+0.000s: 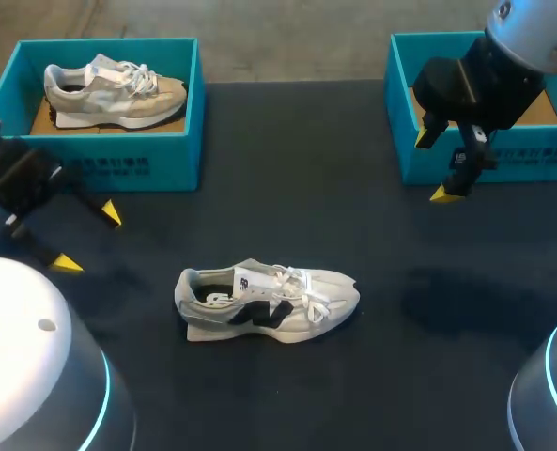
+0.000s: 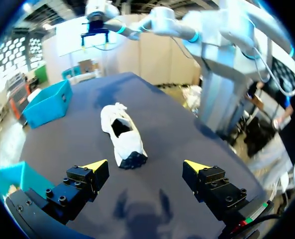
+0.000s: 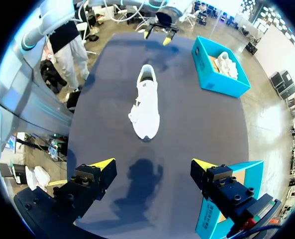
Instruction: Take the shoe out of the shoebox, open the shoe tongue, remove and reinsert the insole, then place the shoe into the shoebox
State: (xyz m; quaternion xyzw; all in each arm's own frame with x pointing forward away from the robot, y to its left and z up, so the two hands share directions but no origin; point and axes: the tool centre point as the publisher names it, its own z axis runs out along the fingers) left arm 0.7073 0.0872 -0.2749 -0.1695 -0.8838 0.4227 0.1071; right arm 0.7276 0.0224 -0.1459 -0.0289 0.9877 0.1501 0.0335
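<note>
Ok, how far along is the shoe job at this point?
Done: the shoe is out, standing on the table; the right box shows only bare floor where visible. In hand: nothing. The left end effector and right end effector are open, clear of the shoe. No loose insole shows, so the tongue and insole steps can't be judged. Left for certain: putting the shoe back.

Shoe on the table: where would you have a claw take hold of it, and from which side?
Probably the heel collar, coming down from above with the left claw. The shoe stands upright on its sole, opening up, heel toward that arm's side, so one finger could slip inside and one behind the heel.
</note>
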